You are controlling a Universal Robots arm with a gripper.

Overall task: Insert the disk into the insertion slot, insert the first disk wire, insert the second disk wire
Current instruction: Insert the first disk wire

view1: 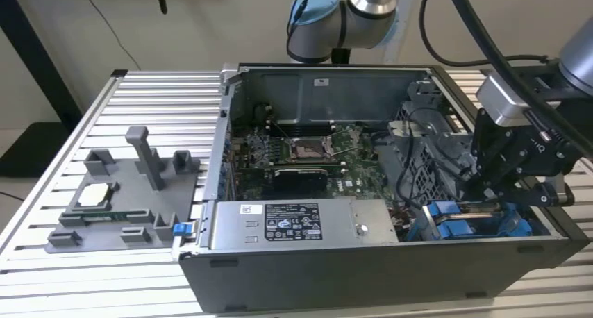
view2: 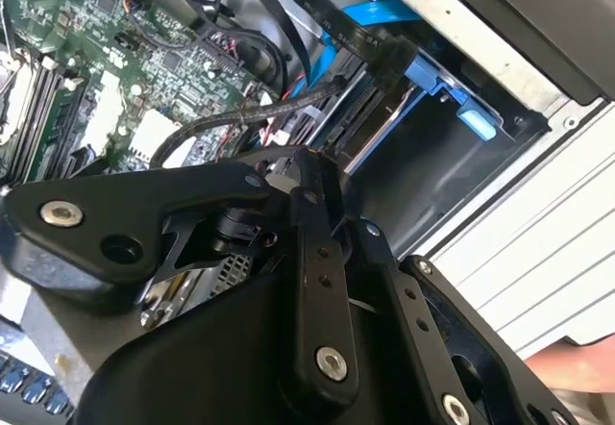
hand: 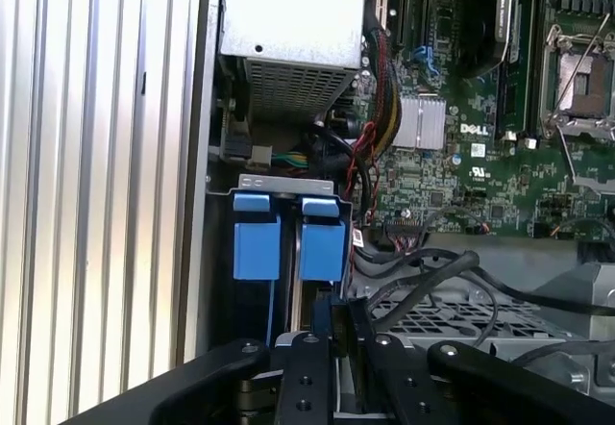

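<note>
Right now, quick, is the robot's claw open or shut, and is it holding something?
Gripper: shut, it seems, on a black wire plug, close to the blue disk carriers.

smooth blue plastic is seen on the disk carrier (hand: 258, 247); the table (view1: 139, 89) is made of satin metal, the fixture (view1: 69, 224) at the exterior view's left of matt grey plastic.

Apparently two blue disk carriers (hand: 257, 242), one motherboard (hand: 461, 170)
</note>
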